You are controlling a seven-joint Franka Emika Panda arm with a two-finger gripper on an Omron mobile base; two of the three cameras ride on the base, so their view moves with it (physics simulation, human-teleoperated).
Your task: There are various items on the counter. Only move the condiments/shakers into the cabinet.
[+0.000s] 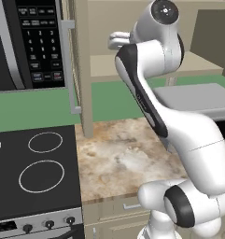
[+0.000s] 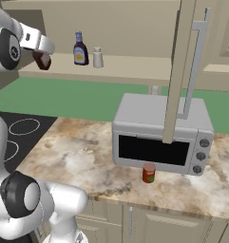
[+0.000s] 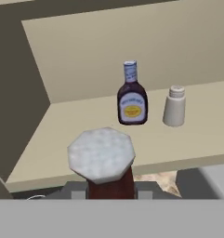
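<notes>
The claw (image 2: pixel 42 58) was clamped on the slim brown-red bottle (image 3: pixel 109 179), held upright at the cabinet's left front edge. The shelf (image 3: pixel 85 123) lay just ahead, where the blue-capped bottle (image 3: pixel 132 95) and shaker (image 3: pixel 174 107) already stood, further in and to the right.

I see the dark blue-capped, yellow-labelled bottle (image 3: pixel 132 95) and grey-white shaker (image 3: pixel 174 106) upright on the tan cabinet shelf (image 3: pixel 76 125); the brown-red bottle (image 3: pixel 108 174) is gripped before it.

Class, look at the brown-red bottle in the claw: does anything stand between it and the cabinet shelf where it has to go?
Nothing visible does. The claw holds the brown-red bottle at the shelf's front left. The dark bottle and shaker stand farther back and to the right, leaving bare shelf straight ahead.
</notes>
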